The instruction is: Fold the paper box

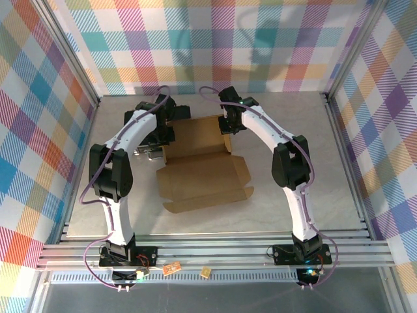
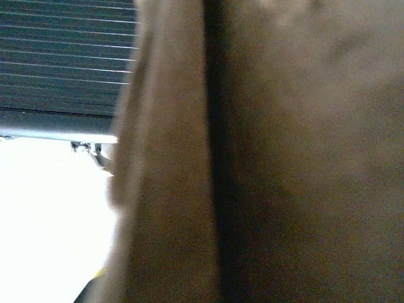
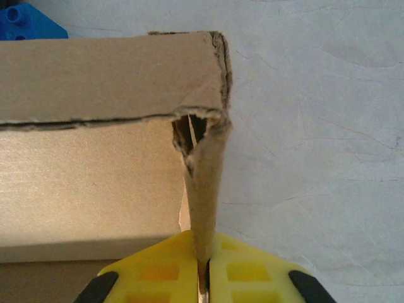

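Paper box point(image 1: 202, 171): brown cardboard, lying in the middle of the overhead frame on the pale table point(image 1: 293, 124). The near panels lie flat and the far end sits between the two wrists.
Left arm: climbs from its base at lower left, bends at a dark elbow at mid left, then stretches up and right to the box's upper left edge.
Left gripper point(image 1: 163, 138): sits right at that edge with the jaws drawn closed. From its wrist view, blurred cardboard point(image 2: 303, 158) looms very close, with a dark crease running top to bottom. I cannot tell whether the jaws are pinching it.
Right arm: rises from lower right, bends at mid right, then arcs up and left over the box's upper right corner, wrist pointing down.
Right gripper point(image 3: 203, 254): at the bottom centre of its wrist view. The yellow fingers point(image 3: 158, 273) are clamped on a thin upright cardboard wall, which rises to the corner of the box point(image 3: 95, 189).
Box corner: frayed, with a small gap where the walls meet.
Blue block point(image 3: 25, 22): in the upper left of the right wrist view, beyond the box wall.
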`<action>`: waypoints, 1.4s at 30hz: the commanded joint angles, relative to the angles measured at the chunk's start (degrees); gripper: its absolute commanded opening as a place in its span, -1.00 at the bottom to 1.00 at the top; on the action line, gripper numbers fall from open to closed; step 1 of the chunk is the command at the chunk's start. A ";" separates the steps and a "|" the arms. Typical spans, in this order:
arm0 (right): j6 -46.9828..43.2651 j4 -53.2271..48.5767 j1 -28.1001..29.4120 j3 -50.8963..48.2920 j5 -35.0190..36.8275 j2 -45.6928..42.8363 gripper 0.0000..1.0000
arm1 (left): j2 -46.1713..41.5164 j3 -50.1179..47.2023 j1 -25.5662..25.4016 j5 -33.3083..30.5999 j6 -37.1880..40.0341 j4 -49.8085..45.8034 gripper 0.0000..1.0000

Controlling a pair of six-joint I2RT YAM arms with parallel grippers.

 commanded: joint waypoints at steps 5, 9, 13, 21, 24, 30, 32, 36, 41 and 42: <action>-0.06 -0.28 0.98 -4.39 -2.62 -0.17 -0.63 | 0.37 1.03 0.45 -0.52 0.46 2.88 -1.00; 0.29 0.76 0.98 -5.60 -3.19 -0.16 -0.59 | 0.25 1.07 0.50 -0.32 0.56 2.97 -1.00; 0.21 1.78 0.98 -5.17 -2.52 0.12 -0.63 | 0.48 1.51 0.56 -0.01 0.90 2.62 -1.00; 2.21 0.78 0.98 0.21 -0.93 4.03 -0.62 | 0.91 2.12 0.58 0.50 1.55 1.90 -1.00; 4.51 -0.15 1.07 1.48 1.86 4.96 -0.73 | 1.00 2.38 0.56 0.49 1.50 1.51 -1.00; 8.19 -6.88 1.90 5.05 13.18 5.88 -1.00 | 0.96 3.06 0.58 0.79 1.34 0.96 -1.00; 9.20 -8.14 2.20 4.93 16.01 5.38 -1.00 | 0.93 3.31 0.58 1.07 1.19 0.86 -1.00; 13.01 -13.66 2.54 6.82 22.57 5.59 -1.00 | 1.28 4.13 0.58 1.43 0.93 0.46 -1.00; 16.87 -20.43 2.56 9.80 25.82 6.60 -1.00 | 1.49 4.92 0.58 2.86 0.13 0.24 -1.00; 17.00 -20.13 2.61 9.10 25.54 6.14 -1.00 | 1.44 5.01 0.50 3.35 0.00 0.16 -1.00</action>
